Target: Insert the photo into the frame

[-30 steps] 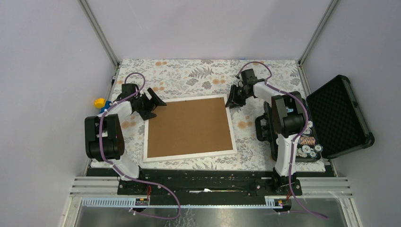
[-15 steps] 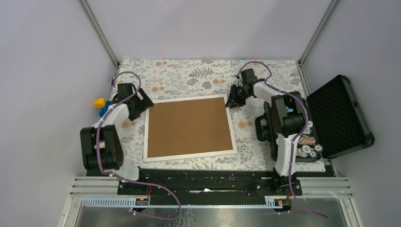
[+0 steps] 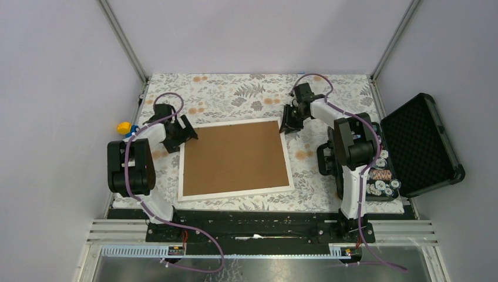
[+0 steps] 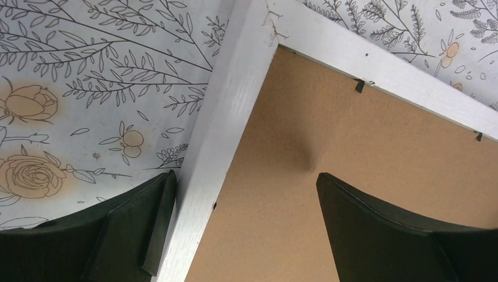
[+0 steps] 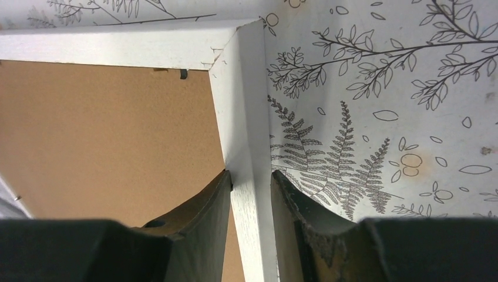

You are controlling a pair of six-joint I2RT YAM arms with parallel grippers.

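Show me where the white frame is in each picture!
Top external: the frame lies flat in the middle of the table.
Left wrist: the frame has its far-left corner at top middle, with one rail slanting down to the bottom edge.
Right wrist: the frame has its far-right corner at top middle, with one rail running down into the right gripper.
Shared landmark: the brown backing board filling the frame.

Reaching forward with both arms, wrists tilted down and inward. Spreading the left gripper (image 4: 244, 182) wide, astride a rail of the frame (image 4: 229, 117). Clamping the right gripper (image 5: 251, 176) onto another rail, near its corner.
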